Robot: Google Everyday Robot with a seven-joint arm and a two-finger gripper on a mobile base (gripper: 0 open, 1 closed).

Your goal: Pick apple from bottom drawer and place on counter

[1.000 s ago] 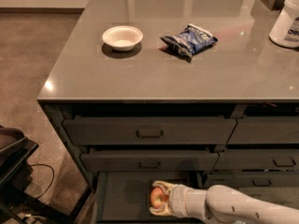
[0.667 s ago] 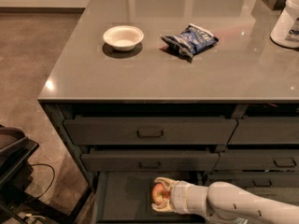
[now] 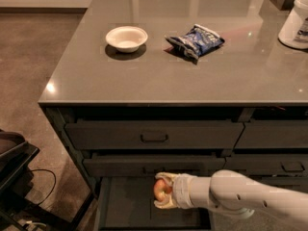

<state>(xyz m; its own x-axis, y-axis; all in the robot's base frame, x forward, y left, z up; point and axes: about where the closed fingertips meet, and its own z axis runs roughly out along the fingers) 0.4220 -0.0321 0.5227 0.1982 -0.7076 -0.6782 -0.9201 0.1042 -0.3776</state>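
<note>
The bottom drawer point(image 3: 126, 211) stands pulled open under the two upper drawers, showing its dark flat floor. My gripper point(image 3: 160, 191) reaches in from the right on the white arm and is shut on the apple point(image 3: 159, 189), red with a yellowish patch. It holds the apple over the drawer, just below the front of the middle drawer. The counter point(image 3: 192, 71) spreads above, glossy grey-brown.
On the counter sit a white bowl point(image 3: 126, 37), a blue snack bag point(image 3: 195, 41) and a white container point(image 3: 296, 20) at the far right edge. A dark piece of equipment with cables point(image 3: 14, 177) stands on the floor at the left.
The gripper with the apple has risen slightly inside the drawer, toward the middle drawer's front. Nothing on the counter has moved.
</note>
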